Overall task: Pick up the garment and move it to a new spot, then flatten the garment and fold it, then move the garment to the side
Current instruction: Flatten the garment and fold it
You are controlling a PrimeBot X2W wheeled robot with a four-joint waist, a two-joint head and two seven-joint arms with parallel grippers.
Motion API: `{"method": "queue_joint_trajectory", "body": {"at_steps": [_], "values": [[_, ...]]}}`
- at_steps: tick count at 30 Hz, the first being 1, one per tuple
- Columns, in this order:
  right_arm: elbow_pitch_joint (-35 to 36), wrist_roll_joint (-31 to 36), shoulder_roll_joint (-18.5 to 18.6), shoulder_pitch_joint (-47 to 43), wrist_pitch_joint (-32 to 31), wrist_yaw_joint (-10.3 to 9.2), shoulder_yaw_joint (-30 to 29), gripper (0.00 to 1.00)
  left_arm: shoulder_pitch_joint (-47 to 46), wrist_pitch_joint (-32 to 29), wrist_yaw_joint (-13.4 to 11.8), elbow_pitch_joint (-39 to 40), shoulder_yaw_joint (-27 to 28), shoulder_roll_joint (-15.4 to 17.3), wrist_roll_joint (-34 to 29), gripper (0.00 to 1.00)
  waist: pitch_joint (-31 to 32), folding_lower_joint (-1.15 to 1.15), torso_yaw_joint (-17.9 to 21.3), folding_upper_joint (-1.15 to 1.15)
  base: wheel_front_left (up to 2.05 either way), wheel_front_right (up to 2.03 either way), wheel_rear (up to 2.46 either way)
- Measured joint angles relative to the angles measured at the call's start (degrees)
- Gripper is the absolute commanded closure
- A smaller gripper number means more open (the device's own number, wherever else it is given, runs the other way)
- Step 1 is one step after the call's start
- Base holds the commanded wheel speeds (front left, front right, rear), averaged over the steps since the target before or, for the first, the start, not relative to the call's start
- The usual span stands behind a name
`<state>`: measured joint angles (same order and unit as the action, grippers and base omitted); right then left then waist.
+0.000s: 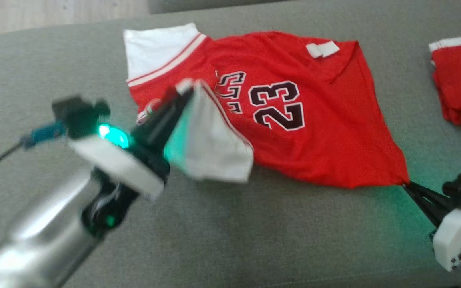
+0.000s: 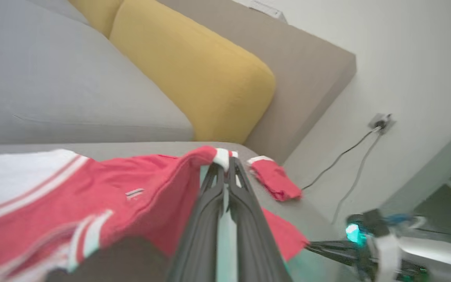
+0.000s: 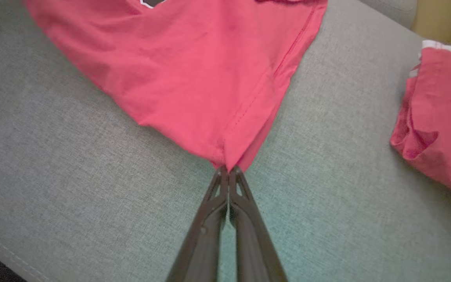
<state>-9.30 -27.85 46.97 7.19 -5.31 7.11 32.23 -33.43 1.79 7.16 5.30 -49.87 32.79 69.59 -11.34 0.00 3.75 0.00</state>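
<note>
The garment (image 1: 294, 132) is a red jersey with white sleeves and the number 23, spread on the grey sofa seat. My left gripper (image 1: 182, 94) is shut on its near white sleeve and holds that sleeve lifted off the seat; in the left wrist view the left gripper (image 2: 225, 164) pinches the white-trimmed edge of the garment (image 2: 139, 196). My right gripper (image 1: 406, 185) is shut on the jersey's lower right corner, low on the seat. The right wrist view has the right gripper (image 3: 228, 169) clamped on the pointed corner of the garment (image 3: 194, 78).
A second red piece of clothing (image 1: 460, 80) lies crumpled at the right of the seat (image 1: 254, 240), also seen as the red piece (image 3: 437, 125) and red piece (image 2: 276, 180). A yellow cushion (image 2: 194, 78) stands behind. Cables (image 2: 350, 156) run to a wall socket.
</note>
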Motion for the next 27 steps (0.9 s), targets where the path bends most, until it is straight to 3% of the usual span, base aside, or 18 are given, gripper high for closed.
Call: {"method": "queue_joint_trajectory", "body": {"at_steps": [3, 4, 5, 8, 10, 16, 21, 27], "values": [[-0.1, 0.6, -1.3, 1.8, 0.0, -0.01, 0.9, 1.0, -6.7, 0.3, -0.1, -12.0, -0.6, -4.8, -5.1, 1.0, -1.8, 0.01, 1.3, 0.0, 0.0, 0.0, 0.0], [-0.1, 0.7, -1.8, 2.7, 0.0, 0.0, 1.2, 1.0, -8.3, 0.6, -0.2, -16.1, -1.1, -6.9, -6.6, 0.68, -2.4, 0.02, 1.8, 0.0, 0.0, 0.0, 0.0], [-0.3, 0.7, -2.2, 3.5, 0.1, 0.0, 1.5, 1.0, -9.6, 0.8, -0.4, -19.9, -2.2, -8.9, -8.0, 0.0, -3.0, 0.02, 2.2, 0.0, 0.0, 0.0, 0.0], [-0.9, 0.7, -3.1, 5.3, 0.3, 0.0, 2.1, 1.0, -10.9, 4.4, -0.6, -29.9, -3.7, -14.6, -10.8, 0.0, -4.6, 0.02, 3.4, 0.0, 0.0, 0.0, 0.0], [-1.7, 0.7, -3.4, 5.9, 1.3, 0.0, 2.5, 1.0, -10.9, 8.7, -1.3, -34.9, -4.6, -16.4, -14.4, 0.0, -5.4, 0.02, 4.0, 0.0, 0.0, 0.0, 0.0], [-5.4, 0.4, -3.6, 6.1, 3.4, 0.0, 2.7, 1.0, -9.4, 12.5, -5.3, -40.4, -4.9, -18.4, -22.0, 0.0, -5.7, 0.01, 3.3, 0.0, 0.0, 0.0, 0.0], [-6.0, 0.1, -4.9, 6.0, 3.9, 0.0, 2.5, 1.0, -4.8, 12.7, -7.3, -41.9, -0.2, -18.7, -22.3, 0.0, -5.6, 0.0, 2.3, 0.0, 0.0, 0.0, 0.0], [-5.6, 0.1, -5.2, 6.1, 3.8, 0.0, 2.6, 1.0, -8.9, 12.5, -8.6, -47.4, 3.6, -21.1, -22.8, 0.0, -6.3, 0.01, 2.3, 0.0, 0.0, 0.0, 0.0]]}}
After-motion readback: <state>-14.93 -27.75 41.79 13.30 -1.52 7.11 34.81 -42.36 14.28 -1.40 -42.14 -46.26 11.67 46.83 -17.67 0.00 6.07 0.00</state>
